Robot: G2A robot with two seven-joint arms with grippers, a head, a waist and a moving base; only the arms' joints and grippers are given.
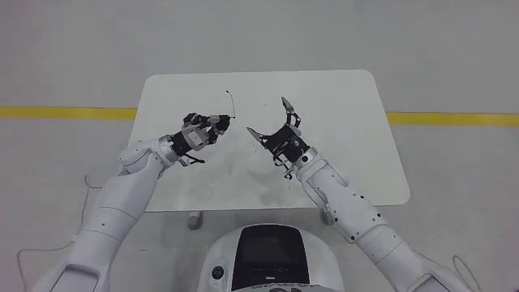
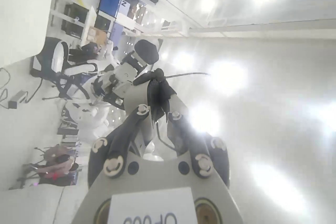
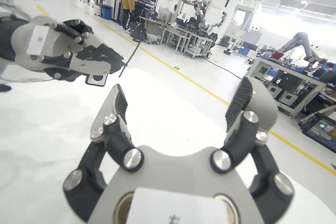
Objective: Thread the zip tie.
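A thin black zip tie [image 1: 231, 104] is pinched in my left gripper [image 1: 220, 122], which is shut on it above the middle of the white table [image 1: 340, 97]. The tie's free end points away toward the table's far edge. In the left wrist view the fingertips [image 2: 147, 80] clamp the zip tie [image 2: 189, 74], and its strap sticks out past them. My right gripper [image 1: 268, 118] hovers just to the right of the left one, open with nothing between its fingers. The right wrist view shows its own gripper [image 3: 181, 101] spread wide, with the left gripper [image 3: 78, 57] and zip tie [image 3: 131, 55] just beyond.
The white table's bare top [image 3: 52, 130] lies under both grippers. Yellow floor lines [image 1: 65, 112] run past the table. Workbenches [image 3: 189, 41] and other equipment stand far off in the room behind.
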